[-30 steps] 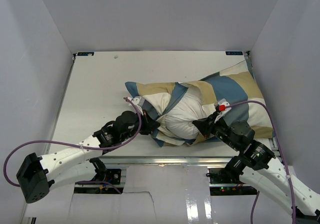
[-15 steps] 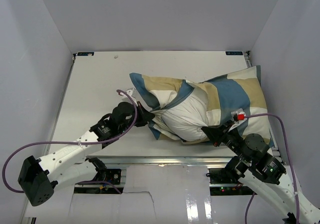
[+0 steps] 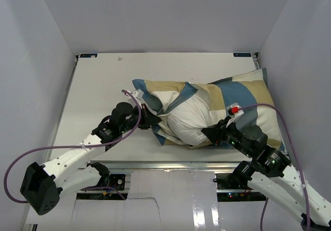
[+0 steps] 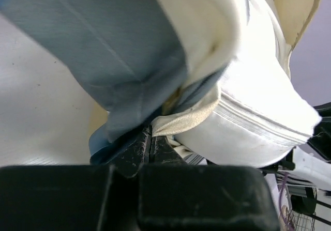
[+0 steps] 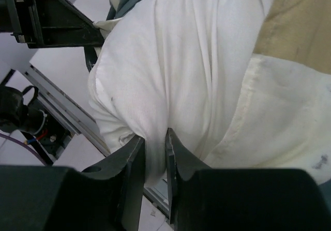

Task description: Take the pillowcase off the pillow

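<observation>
Pillowcase [image 3: 243, 94], limp and light, lies bunched around the pillow [image 3: 191, 120], near right on the surface [image 3: 98, 86]. Left gripper [image 3: 149, 120] is clamped on its blue-edged hem, probably the best hold; right gripper [image 3: 209, 134], nearly closed, pinches the soft white pillow.

Lab test cell, plain white walls [image 3: 155, 14]

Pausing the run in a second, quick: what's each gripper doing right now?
Left gripper: closed on the pillowcase edge.
Right gripper: fingers slightly apart around a fold of the pillow; grip cannot be told.
</observation>
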Available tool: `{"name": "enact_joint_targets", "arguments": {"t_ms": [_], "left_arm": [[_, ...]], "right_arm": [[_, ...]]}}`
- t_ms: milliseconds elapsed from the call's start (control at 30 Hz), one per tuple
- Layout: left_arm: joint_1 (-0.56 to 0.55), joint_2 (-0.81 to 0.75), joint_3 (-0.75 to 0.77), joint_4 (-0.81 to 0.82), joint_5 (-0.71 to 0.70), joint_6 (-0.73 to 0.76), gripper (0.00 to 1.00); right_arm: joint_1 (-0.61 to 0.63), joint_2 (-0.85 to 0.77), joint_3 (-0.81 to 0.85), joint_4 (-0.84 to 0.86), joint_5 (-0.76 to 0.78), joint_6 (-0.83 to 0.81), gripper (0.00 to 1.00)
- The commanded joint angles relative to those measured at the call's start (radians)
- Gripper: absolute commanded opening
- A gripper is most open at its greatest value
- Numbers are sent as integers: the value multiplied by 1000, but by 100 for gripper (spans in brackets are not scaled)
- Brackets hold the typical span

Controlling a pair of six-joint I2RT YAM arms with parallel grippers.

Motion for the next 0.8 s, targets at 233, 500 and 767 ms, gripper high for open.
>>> {"name": "enact_joint_targets", "arguments": {"t_ms": [233, 500, 767], "left_arm": [[6, -13, -47, 101, 5, 36, 0], [6, -41, -63, 121, 6, 18, 0], [2, -17, -77, 138, 8, 13, 0]], "right_arm": [[-6, 292, 323, -11, -176, -197, 58], [-5, 580, 516, -21, -236, -268, 89], [147, 878, 622, -35, -80, -321, 98]]}}
